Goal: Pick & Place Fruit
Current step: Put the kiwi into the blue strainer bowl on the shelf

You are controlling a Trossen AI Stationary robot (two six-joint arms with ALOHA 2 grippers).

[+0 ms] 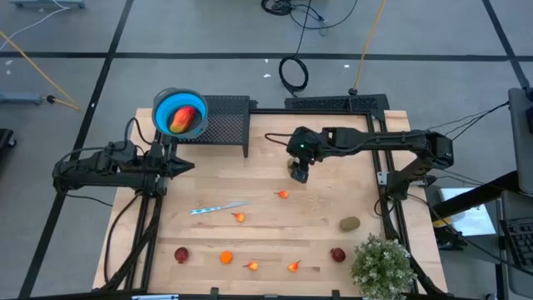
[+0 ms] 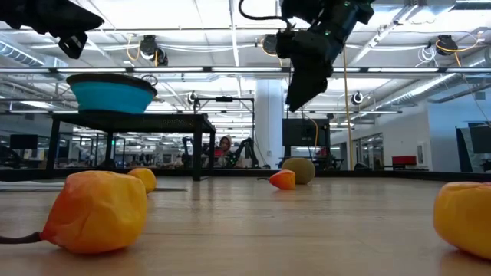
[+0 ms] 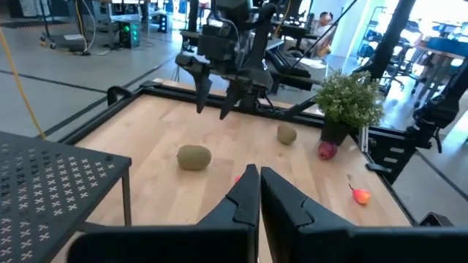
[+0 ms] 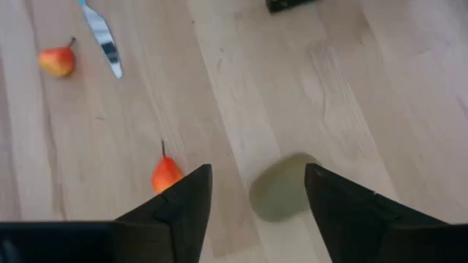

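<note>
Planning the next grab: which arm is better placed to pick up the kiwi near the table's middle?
Right. The right gripper hangs open directly above that kiwi; the left gripper waits, shut, at the table's left edge.

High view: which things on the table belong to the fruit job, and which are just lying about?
Job: kiwi under open right gripper, second kiwi, two dark red fruits, small orange fruits, orange-red fruit in blue bowl.
Lying about: knife, potted plant, mesh stand. Shut left gripper waits by the bowl.
</note>
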